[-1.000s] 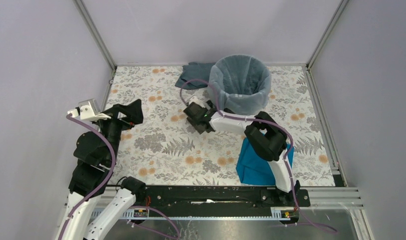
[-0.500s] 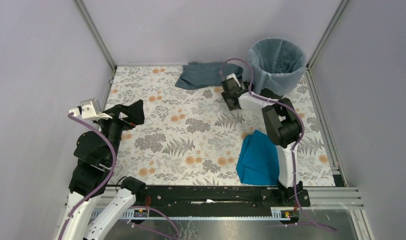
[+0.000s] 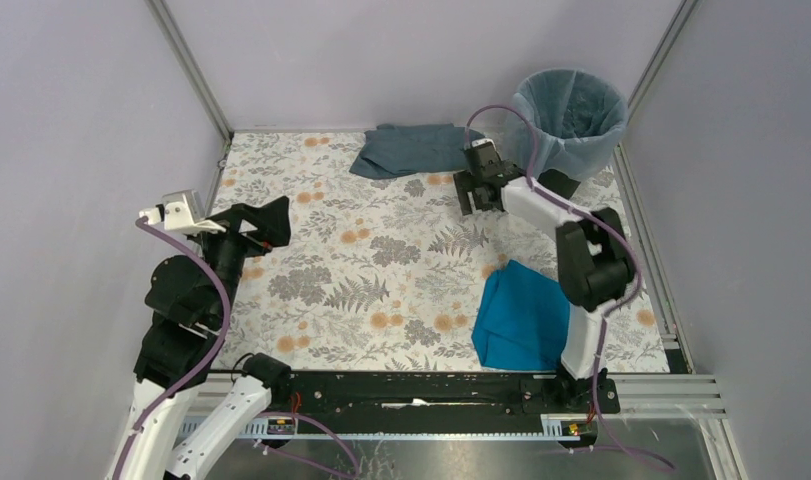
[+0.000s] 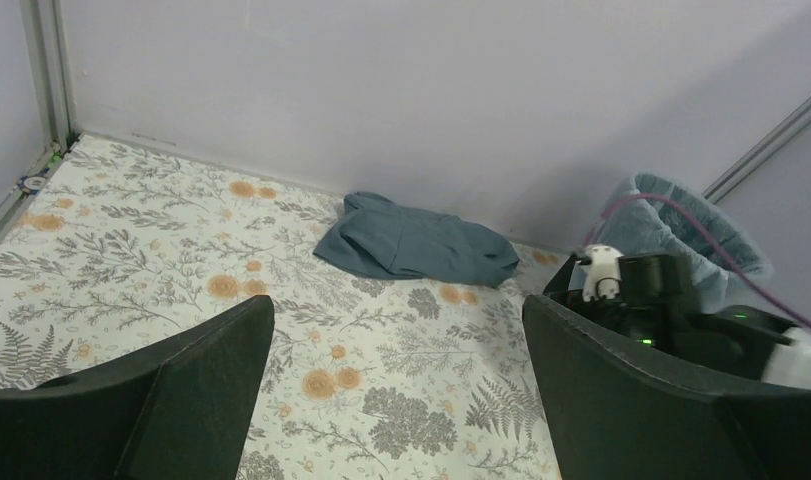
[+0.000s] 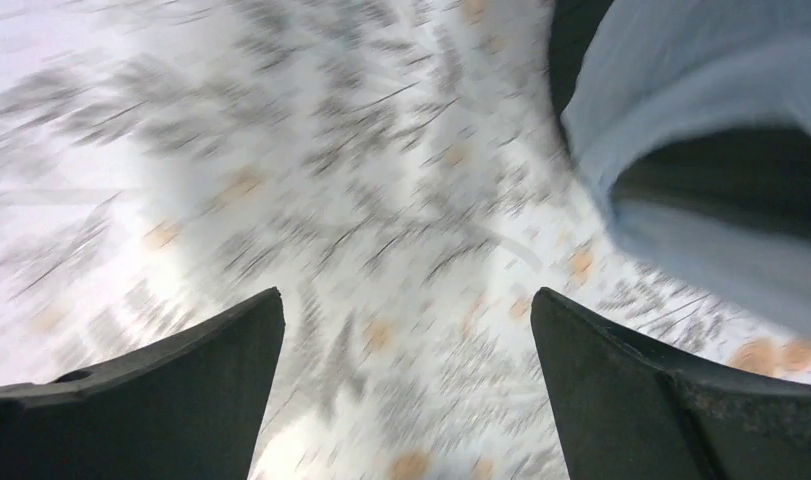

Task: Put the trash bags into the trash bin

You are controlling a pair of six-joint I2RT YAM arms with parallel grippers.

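The trash bin (image 3: 562, 181) stands upright in the far right corner, black at its base. The pale blue trash bag (image 3: 569, 108) lines its inside and folds out over the rim. My right gripper (image 3: 478, 200) hovers open and empty just left of the bin, low over the floral table. In the blurred right wrist view the bag (image 5: 701, 90) fills the upper right, beside my open right gripper (image 5: 406, 300). My left gripper (image 3: 271, 222) is open and empty at the left side of the table. Its wrist view, with my left gripper (image 4: 396, 305) open below, shows the lined bin (image 4: 681, 215) far off.
A dull grey-blue cloth (image 3: 406, 150) lies crumpled at the back middle, also in the left wrist view as the grey-blue cloth (image 4: 411, 245). A bright teal cloth (image 3: 521, 315) lies at the front right beside the right arm. Grey walls and metal posts enclose the table.
The lined bin has gone from the back middle to the far right corner, and the right gripper has swung right alongside it. The left arm has barely moved.
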